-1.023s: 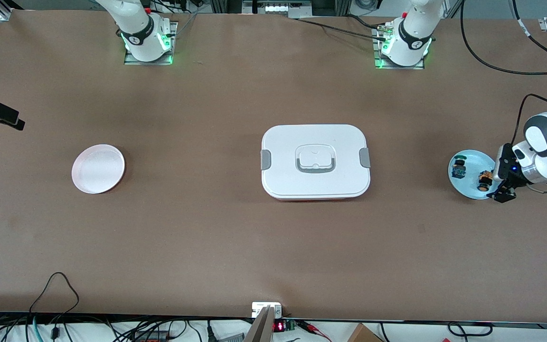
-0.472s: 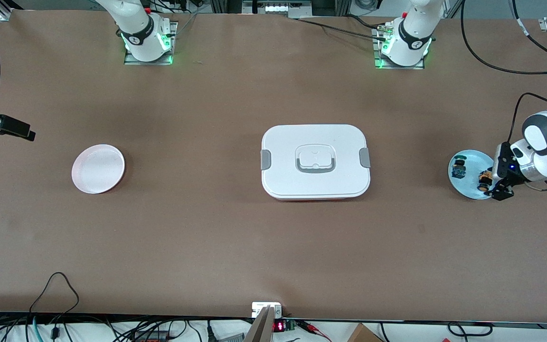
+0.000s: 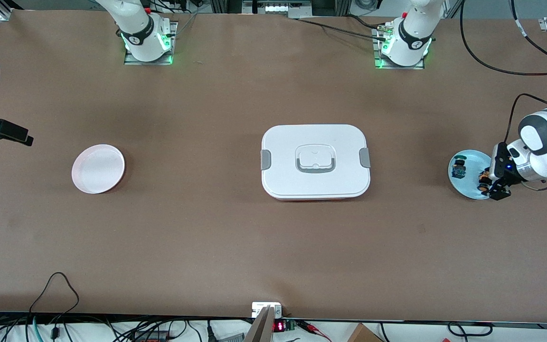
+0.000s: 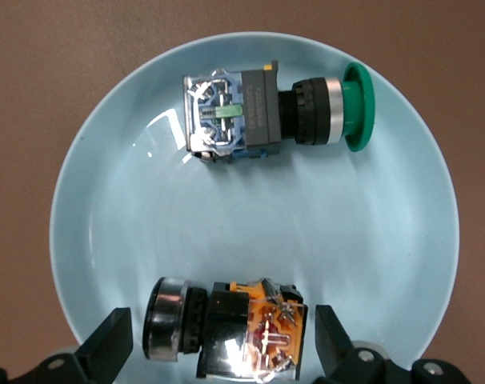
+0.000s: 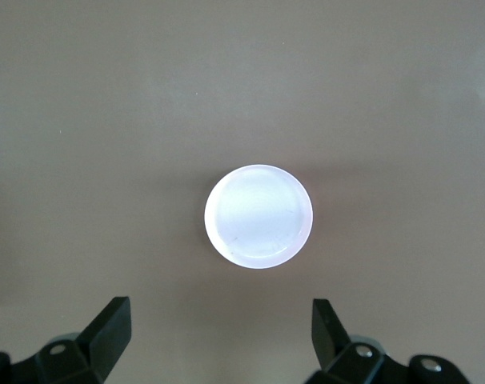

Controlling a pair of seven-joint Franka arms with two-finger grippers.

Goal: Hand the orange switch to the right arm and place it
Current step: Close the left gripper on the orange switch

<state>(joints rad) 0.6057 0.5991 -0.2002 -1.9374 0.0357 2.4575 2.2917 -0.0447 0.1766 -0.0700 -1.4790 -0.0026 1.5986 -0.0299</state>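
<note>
Matte brown table [image 3: 235, 237] with a mess of cables along the near edge, and mid-table sits a smooth white rounded-rectangle lidded box [image 3: 315, 161] with grey side clips, plus a shallow pale pink round dish [image 3: 98, 168] toward the right arm's end. At the left arm's end the left gripper [image 3: 495, 190] is down over a glossy light-blue round plate [image 4: 386, 240], fingers spread wide either side of the orange switch [image 4: 226, 328] lying on its side, not clamped; the left wrist view shows its silver collar and orange terminal block, with a chunky blue-and-green push-button switch [image 4: 266, 112] beside it. The right gripper [image 5: 218, 344] hangs high over the pink dish, fingers wide apart and holding nothing
</note>
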